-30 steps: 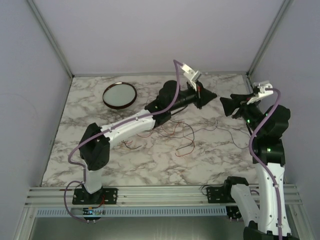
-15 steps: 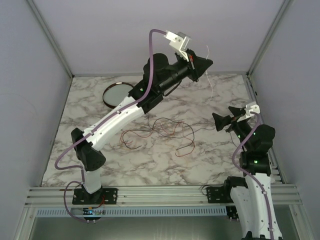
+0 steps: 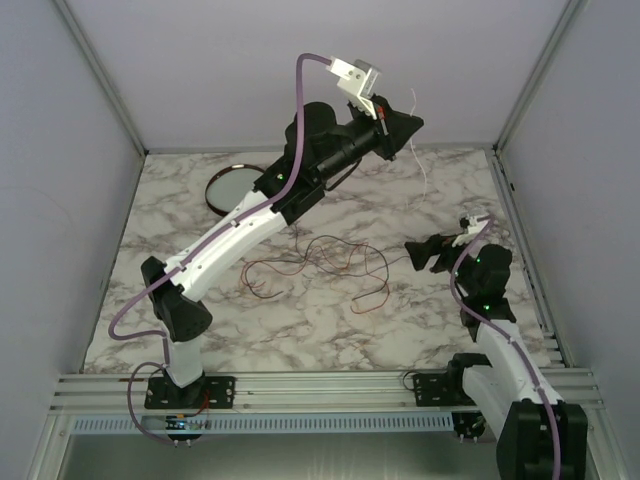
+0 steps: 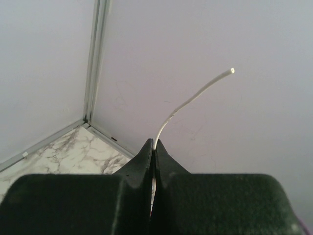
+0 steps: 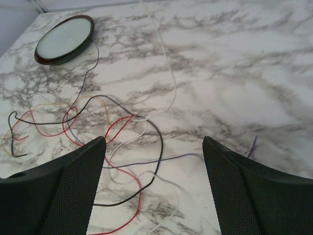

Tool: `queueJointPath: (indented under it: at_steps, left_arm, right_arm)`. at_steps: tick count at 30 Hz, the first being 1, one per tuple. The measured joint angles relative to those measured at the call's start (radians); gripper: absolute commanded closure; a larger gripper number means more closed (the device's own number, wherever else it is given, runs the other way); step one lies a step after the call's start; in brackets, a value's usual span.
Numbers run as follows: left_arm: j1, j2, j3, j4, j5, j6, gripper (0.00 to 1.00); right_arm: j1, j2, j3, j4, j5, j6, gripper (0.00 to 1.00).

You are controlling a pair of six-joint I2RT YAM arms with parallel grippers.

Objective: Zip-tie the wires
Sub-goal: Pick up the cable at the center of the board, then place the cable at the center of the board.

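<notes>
Locate table with wires sprawled mid-surface, long run left-to-right. Note right gripper low, just right of them, fingers spread, empty; nearer arm. Note left gripper raised high, clenched on white strand. Compared with half a second ago: right gripper lower and closer in.

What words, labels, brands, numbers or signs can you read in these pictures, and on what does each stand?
None can be read.
The dish, the table, the wires and the white strand in the left tool bear no print.
The right tool is plain too.
A small part by the left arm's base is too small to tell.
</notes>
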Motion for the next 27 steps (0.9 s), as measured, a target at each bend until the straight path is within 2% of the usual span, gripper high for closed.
queueJointPath:
  at_steps: [6,13,21,24,27]
  left_arm:
    - [0.000,0.002,0.014,-0.008,-0.005,-0.003,1.00]
    - [0.000,0.002,0.017,-0.008,-0.006,-0.003,1.00]
    - [0.000,0.002,0.020,-0.008,-0.013,-0.003,1.00]
    - [0.000,0.002,0.020,-0.009,-0.014,-0.003,1.00]
    - [0.000,0.002,0.021,-0.009,-0.014,-0.003,1.00]
  right_arm:
    - [0.073,0.124,-0.096,0.174,0.074,0.130,0.20]
    - [0.161,0.303,-0.095,0.351,0.227,0.231,0.20]
    - [0.240,0.527,-0.065,0.500,0.325,0.330,0.23]
    - [0.266,0.602,-0.037,0.563,0.342,0.357,0.31]
    - [0.288,0.693,0.019,0.615,0.345,0.380,0.49]
